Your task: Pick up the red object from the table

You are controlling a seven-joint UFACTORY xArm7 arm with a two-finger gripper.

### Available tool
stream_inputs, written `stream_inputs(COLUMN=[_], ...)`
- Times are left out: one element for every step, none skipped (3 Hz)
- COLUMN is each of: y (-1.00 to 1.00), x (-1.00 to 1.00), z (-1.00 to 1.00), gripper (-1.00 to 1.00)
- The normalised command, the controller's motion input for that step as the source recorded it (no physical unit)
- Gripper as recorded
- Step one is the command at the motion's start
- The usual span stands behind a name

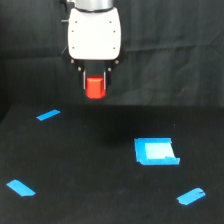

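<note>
The red object (95, 87), a small red-orange block, hangs in the air well above the table (90, 165). My gripper (95, 86) is shut on the red object, its two dark fingers pressing the block's left and right sides. The white arm body sits directly above it, near the top of the exterior view. Nothing hides the lower half of the block.
A blue square piece (156, 151) lies on the table at the exterior view's right. Blue tape strips lie at the back left (48, 115), front left (20, 188) and front right (191, 196). Black cloth hangs behind the table.
</note>
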Motion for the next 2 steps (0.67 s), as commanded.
stream_inputs(y=[-0.01,-0.01], x=[-0.01,-0.01], z=[0.06,0.07], gripper=[-0.93,-0.91])
